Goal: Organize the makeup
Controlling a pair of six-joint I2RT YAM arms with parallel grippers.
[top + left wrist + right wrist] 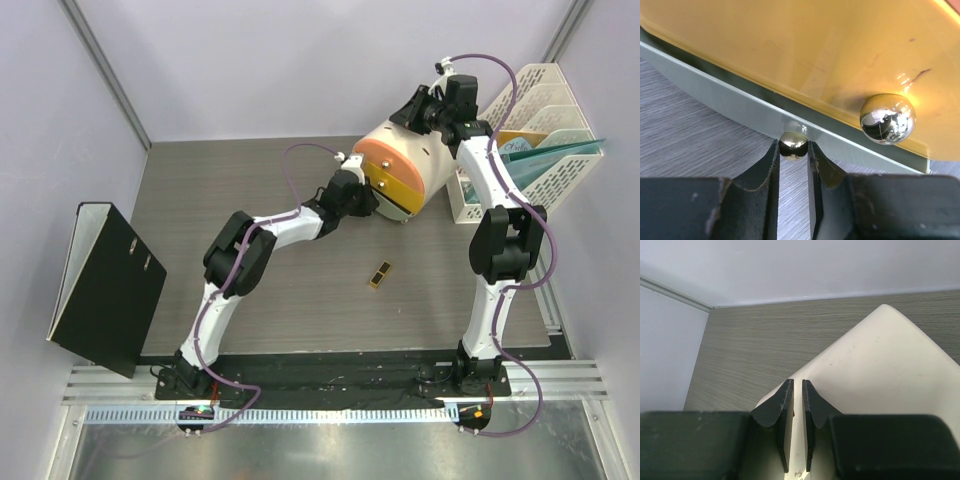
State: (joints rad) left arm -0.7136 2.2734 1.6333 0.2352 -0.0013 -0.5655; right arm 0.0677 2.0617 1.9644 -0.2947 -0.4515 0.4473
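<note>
Left end effector (pixel 793 150) is narrow, clamped on the small chrome knob (pixel 793 143) just under the yellow drawer (pixel 805 45) of the cream drum box (pixel 405 150). Right end effector (pixel 796 390) is nearly closed, slim gap, sitting on the box top; can't tell if it pinches anything. Black-gold lipstick (pixel 381 274) lies on the bench (pixel 250 180) in front of the box, apart from both.

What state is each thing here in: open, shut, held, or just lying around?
Left gripper: shut on the small knob.
Right gripper: nearly shut, empty, over the cream box.
Yellow drawer: appears shut.
Black-gold lipstick: lying loose on the table.
Black binder: closed, upright.
</note>
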